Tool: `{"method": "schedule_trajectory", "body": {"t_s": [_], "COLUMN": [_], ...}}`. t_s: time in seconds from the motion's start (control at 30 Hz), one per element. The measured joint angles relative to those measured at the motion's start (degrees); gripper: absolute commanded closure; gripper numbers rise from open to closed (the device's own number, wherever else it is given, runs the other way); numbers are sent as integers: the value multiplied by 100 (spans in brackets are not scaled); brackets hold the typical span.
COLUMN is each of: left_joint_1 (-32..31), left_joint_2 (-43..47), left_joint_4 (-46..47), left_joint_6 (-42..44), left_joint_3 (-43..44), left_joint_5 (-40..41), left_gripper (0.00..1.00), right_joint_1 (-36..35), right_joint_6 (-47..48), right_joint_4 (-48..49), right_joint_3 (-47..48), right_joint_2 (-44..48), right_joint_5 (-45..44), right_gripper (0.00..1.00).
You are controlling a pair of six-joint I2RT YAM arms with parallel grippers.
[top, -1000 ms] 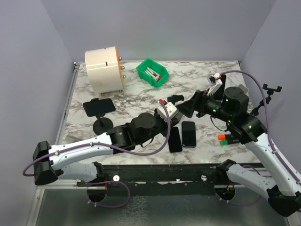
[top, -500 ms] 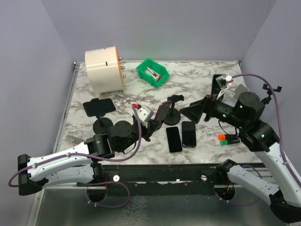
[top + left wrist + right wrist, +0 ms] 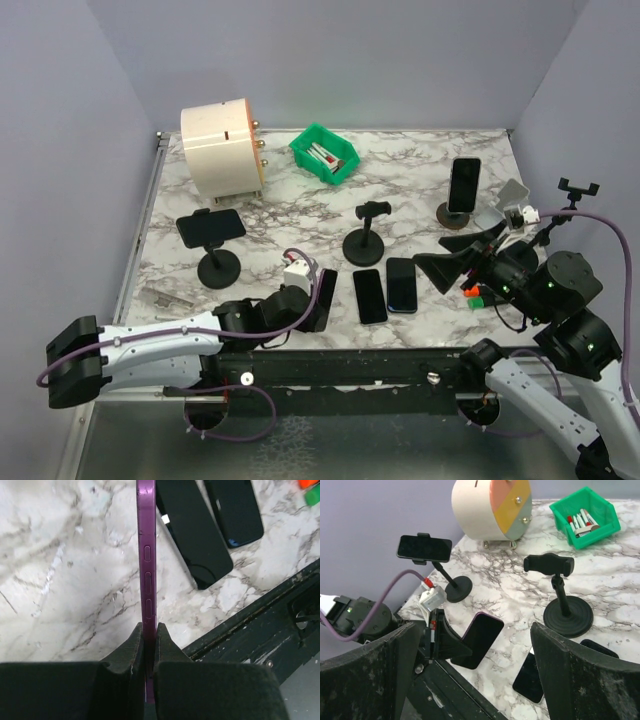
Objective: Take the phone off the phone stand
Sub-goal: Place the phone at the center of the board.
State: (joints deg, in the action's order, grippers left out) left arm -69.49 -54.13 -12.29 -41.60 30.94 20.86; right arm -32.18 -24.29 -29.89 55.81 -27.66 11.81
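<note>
Step in hand: I judge it to be setting the purple phone [image 3: 147, 555] down on the counter [image 3: 420, 170]; the lift off the stand looks done
Purple phone, place: off its stand, held on edge low over the marble near the front rim, just left of two black phones [image 3: 386, 290] that lie flat
Phone stand [image 3: 365, 235]: upright mid-counter, clamp bare, well apart from the purple phone
Left tool [image 3: 149, 630]: clenched on the purple phone's lower end, one pad on each flat face, the side buttons turned to my wrist camera
Right tool [image 3: 472, 245]: released, fingers spread wide, grasping nothing and touching nothing, hanging over the right side of the counter
How I would do it well: roll the wrist so a flat face turns down, lower until that face meets the marble, and only then let go
Clearance: I would keep left of the nearer black phone so the cases do not knock
Hazard: let go on edge, the phone would likely topple, perhaps towards the front rim
Other stands: one at the left [image 3: 212, 240] and one at the back right [image 3: 460, 195] each carry a phone; I leave them alone
</note>
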Motion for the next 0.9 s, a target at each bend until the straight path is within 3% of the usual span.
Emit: {"method": "schedule_trajectory", "body": {"t_s": [0.43,0.9], "left_joint_1": [103,1167], "left_joint_2": [-942,-1912], "left_joint_4": [2015,3729], "left_joint_6": [-1803,-3198], "left_joint_3": [-1128,-1554], "left_joint_5": [-463,-1556], "left_gripper": [100,100], "right_joint_1": [0,0], "right_joint_6": [33,-164], "right_joint_4": [-74,-17], "right_joint_3": [-146,-372], "right_joint_2": [66,192], "right_joint_5": [-76,33], "right_gripper": [5,5]}}
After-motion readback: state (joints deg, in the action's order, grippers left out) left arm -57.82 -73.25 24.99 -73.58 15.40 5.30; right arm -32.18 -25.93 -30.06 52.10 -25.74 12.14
